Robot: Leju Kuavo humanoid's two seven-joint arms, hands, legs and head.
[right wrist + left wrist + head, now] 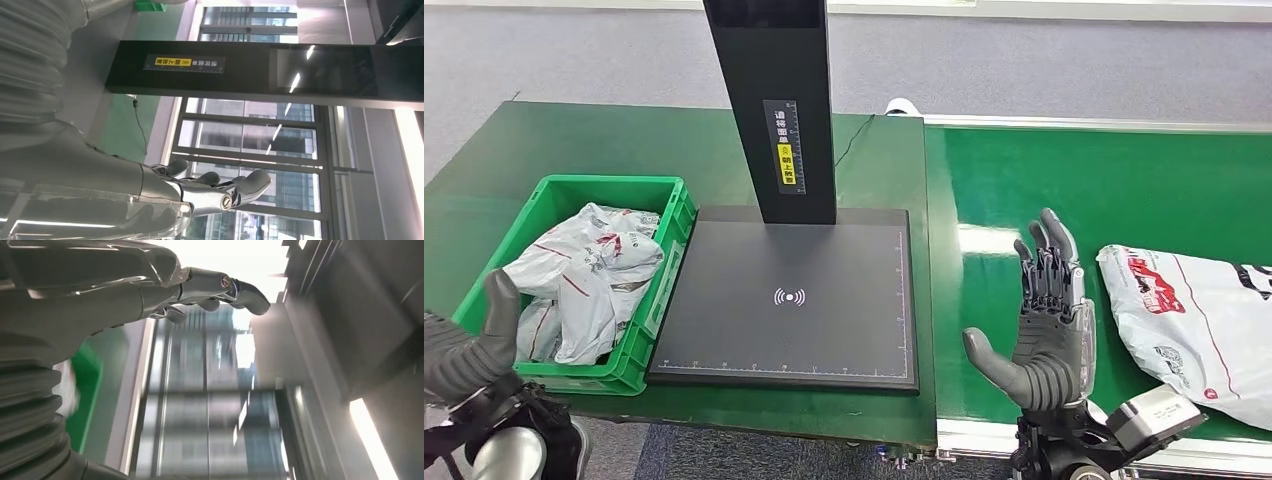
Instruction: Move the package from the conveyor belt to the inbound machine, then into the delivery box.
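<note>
The long green conveyor belt (1124,180) runs along the right side of the head view, and beside it stands the green table (574,150) that carries the other equipment. On this table lies the flat black scanning platform of the inbound machine (794,300), with a white signal mark in its middle and a tall black post (774,100) rising from its far edge; the post carries a yellow and white label. The platform has nothing on it. Just to the left of the platform is the green plastic delivery box (649,330), which already contains several crumpled white mail bags (589,275).

The white plastic package with red and black print (1194,320) lies on the belt at the right edge of the picture, close to the right hand (1044,320) but not touching it. This hand is held upright over the belt with the fingers spread, and it holds nothing. The left hand (469,345) is low, at the near corner of the box; its thumb stands apart and it also holds nothing.

I judge that the first step is in hand: the package is not yet taken. The next move calls for the right hand to reach to the right, close on the soft bag, and carry it to the platform.
</note>
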